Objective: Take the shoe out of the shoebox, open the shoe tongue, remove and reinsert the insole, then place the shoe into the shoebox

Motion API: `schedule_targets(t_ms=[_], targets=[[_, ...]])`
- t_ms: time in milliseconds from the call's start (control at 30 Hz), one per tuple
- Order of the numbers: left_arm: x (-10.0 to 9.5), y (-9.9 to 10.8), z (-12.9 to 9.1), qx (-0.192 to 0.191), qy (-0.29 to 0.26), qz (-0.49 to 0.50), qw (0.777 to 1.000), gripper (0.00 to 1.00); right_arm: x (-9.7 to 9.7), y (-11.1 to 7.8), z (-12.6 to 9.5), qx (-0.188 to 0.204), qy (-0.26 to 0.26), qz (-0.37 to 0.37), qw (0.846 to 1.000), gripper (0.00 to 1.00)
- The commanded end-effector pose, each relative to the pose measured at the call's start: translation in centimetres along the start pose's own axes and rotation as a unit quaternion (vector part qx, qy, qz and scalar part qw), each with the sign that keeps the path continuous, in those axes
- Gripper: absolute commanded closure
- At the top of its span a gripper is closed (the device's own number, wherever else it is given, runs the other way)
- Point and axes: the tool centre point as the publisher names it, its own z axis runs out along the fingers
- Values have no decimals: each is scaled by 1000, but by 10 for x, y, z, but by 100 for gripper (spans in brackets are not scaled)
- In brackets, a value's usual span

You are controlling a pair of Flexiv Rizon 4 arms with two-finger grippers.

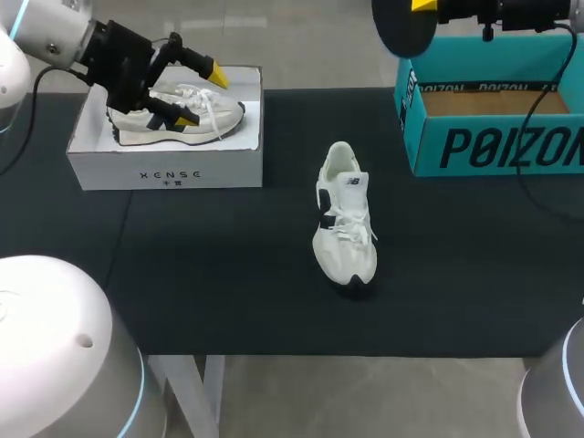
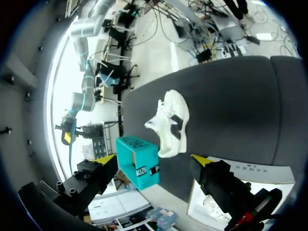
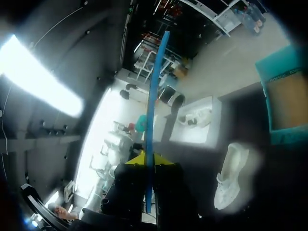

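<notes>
A white shoe [image 1: 345, 219] with a dark side patch lies on the black mat in the middle of the table, toe toward the front edge; it also shows in the wrist views [image 2: 171, 125] [image 3: 231, 178]. A second pale shoe [image 1: 178, 114] sits inside the white shoebox [image 1: 164, 169] at the back left. My left gripper [image 1: 202, 97] hangs open high above the table, fingers wide apart [image 2: 155, 159]. At the back right, high above the table, my right gripper [image 1: 420, 5] [image 3: 144, 159] is shut on a thin flat insole [image 3: 153, 96], seen edge-on as a blue strip and as a dark rounded shape [image 1: 404, 27].
A teal open box [image 1: 493, 137] [image 2: 139, 163] stands at the back right, under my right arm. The black mat [image 1: 228, 265] covers the table between the two boxes and around the loose shoe.
</notes>
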Motion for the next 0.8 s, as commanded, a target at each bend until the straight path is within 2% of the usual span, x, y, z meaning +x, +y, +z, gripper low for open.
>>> schedule_targets(t_ms=[33,800], targets=[[0,0,0,0,2,0,1000,0,-1,13,12,5,3,-5,1000,100],[0,0,0,0,2,0,1000,0,-4,16,10,-1,-7,1,1000,100]])
